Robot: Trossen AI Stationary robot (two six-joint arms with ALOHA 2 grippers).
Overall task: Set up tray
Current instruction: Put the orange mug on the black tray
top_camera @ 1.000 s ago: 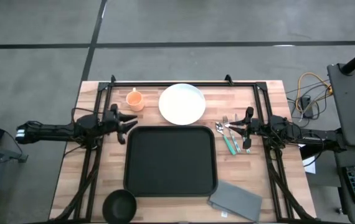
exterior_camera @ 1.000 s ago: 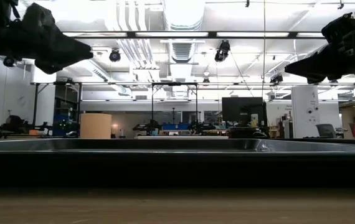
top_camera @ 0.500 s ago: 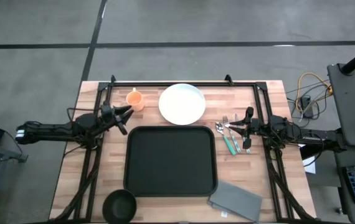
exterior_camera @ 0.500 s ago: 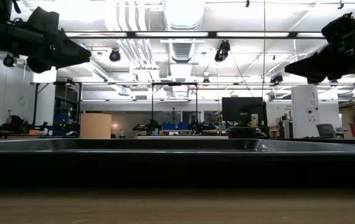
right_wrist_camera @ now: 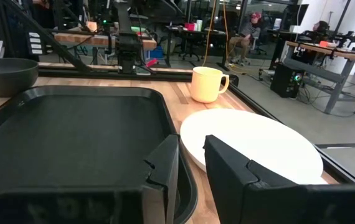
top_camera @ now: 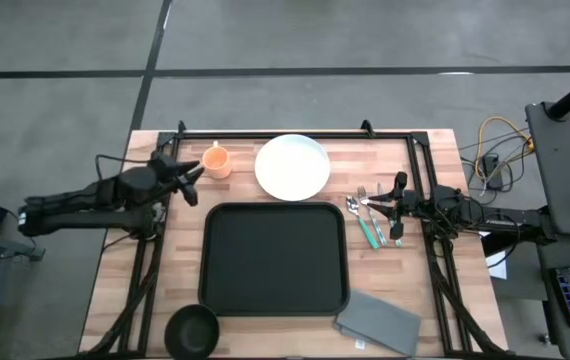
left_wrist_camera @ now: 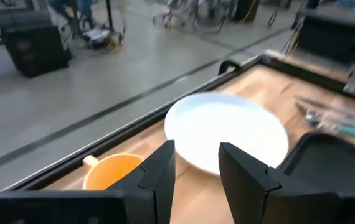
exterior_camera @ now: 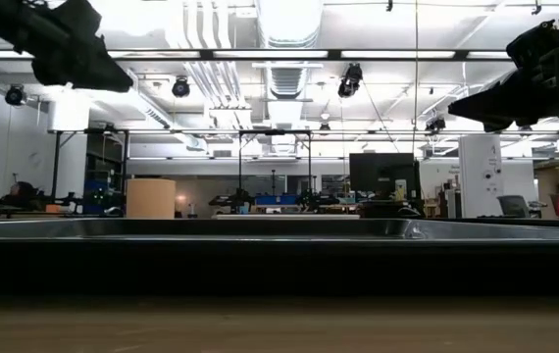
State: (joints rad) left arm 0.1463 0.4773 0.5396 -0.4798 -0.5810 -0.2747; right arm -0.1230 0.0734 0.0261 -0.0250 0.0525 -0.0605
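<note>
Reading outward from the fingers, as I see it from my station:

Left fingers [left_wrist_camera: 159,174]: parted with a clear gap between them, nothing in the gap.
Left gripper [top_camera: 187,174]: up off the table, near the far left corner of the tray, pointing at the cup and just short of it.
Right fingers [right_wrist_camera: 162,168]: a narrow gap between them, nothing gripped that I can see.
Right gripper [top_camera: 395,205]: over the table's right side, just beside the cutlery, raised above it in the low view.
Cup [top_camera: 216,159]: orange, upright, on the far part of the table, left of the plate.
Plate [top_camera: 292,166]: white, round, bare, on the wood just beyond the tray's far edge, not on it.
Cutlery [top_camera: 369,218]: fork, spoon and a green-handled piece lying together right of the tray.
Tray [top_camera: 274,258]: black, flat on the middle of the table, nothing in it.
Bowl [top_camera: 192,331]: dark, at the near left corner of the tray, on the wood.
Napkin [top_camera: 379,322]: grey, folded, at the near right corner of the tray, lying askew.
Table [top_camera: 434,150]: light wood, with a black frame along its far edge and sides.
</note>
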